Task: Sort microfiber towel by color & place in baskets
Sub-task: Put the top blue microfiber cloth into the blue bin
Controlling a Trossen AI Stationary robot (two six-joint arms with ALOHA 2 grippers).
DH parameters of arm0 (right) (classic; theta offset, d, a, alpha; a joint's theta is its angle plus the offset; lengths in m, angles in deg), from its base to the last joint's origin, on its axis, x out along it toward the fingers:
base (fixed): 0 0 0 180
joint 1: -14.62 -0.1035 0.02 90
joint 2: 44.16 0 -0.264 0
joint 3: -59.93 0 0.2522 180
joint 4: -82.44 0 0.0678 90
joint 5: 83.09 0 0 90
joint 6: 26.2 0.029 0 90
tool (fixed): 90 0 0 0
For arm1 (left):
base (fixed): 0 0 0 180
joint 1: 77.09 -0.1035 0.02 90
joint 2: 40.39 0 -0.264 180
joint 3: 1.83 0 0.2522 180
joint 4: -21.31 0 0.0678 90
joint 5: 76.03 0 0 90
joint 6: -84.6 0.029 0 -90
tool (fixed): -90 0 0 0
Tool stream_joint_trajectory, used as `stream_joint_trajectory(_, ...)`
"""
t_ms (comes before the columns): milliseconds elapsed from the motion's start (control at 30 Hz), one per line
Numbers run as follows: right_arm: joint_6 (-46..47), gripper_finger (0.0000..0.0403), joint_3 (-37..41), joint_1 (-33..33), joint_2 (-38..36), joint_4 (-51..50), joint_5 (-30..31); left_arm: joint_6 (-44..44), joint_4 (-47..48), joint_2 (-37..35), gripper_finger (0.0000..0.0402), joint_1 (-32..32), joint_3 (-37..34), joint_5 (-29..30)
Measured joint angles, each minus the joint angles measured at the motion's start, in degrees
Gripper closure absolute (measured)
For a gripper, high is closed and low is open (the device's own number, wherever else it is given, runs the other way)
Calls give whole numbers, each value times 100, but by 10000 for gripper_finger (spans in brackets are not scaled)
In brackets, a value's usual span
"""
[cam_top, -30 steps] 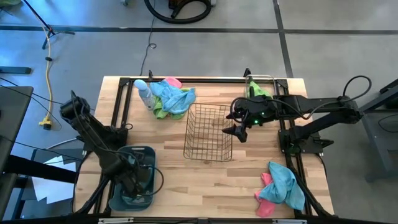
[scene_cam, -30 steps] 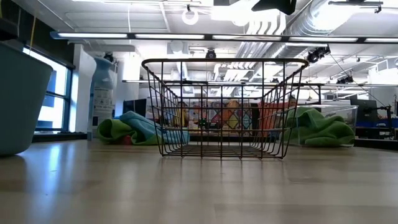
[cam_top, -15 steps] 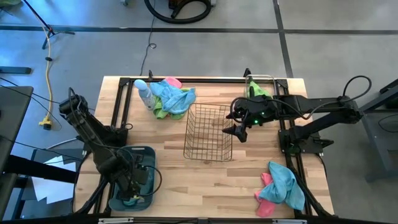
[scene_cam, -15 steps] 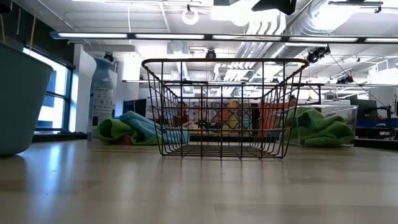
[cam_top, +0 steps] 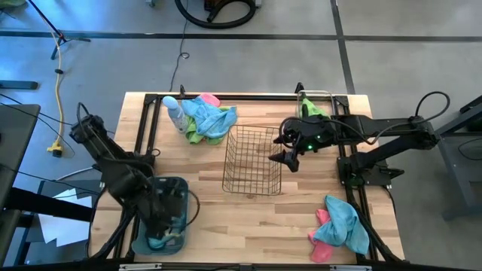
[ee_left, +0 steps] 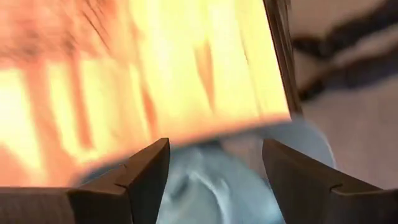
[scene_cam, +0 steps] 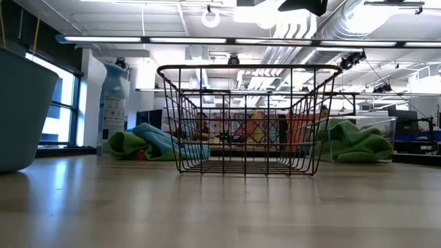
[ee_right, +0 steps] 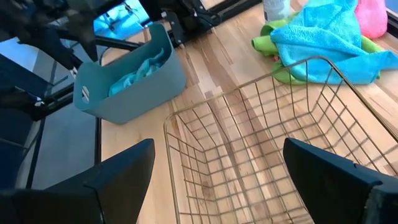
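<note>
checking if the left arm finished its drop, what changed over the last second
The left gripper, over the grey-blue tub, opened and let go of a blue towel, which now lies in the tub. The arm rose above it. The right gripper stayed open beside the wire basket; the basket and both towel piles did not move.
</note>
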Motion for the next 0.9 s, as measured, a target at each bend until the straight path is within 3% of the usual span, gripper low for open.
stream_joint_trajectory(167,0,50,0,1,-2,303,0,840,15,-66,158,-591,589,840)
stream_joint_trajectory(367,-17,50,0,4,-2,545,0,1747,-134,-571,158,-1396,559,1383)
stream_joint_trajectory(500,-17,50,0,47,-2,579,2,2269,-1006,-1225,158,-1967,-16,1491)
stream_joint_trajectory(667,50,50,0,199,-2,684,114,2781,-2912,-2031,158,-2779,-1331,1476)
stream_joint_trajectory(800,35,50,0,422,-2,823,251,2543,-3874,-2176,158,-3377,-2188,1190)
stream_joint_trajectory(900,-15,50,0,631,-2,827,266,2233,-4075,-1975,158,-3834,-2388,957)
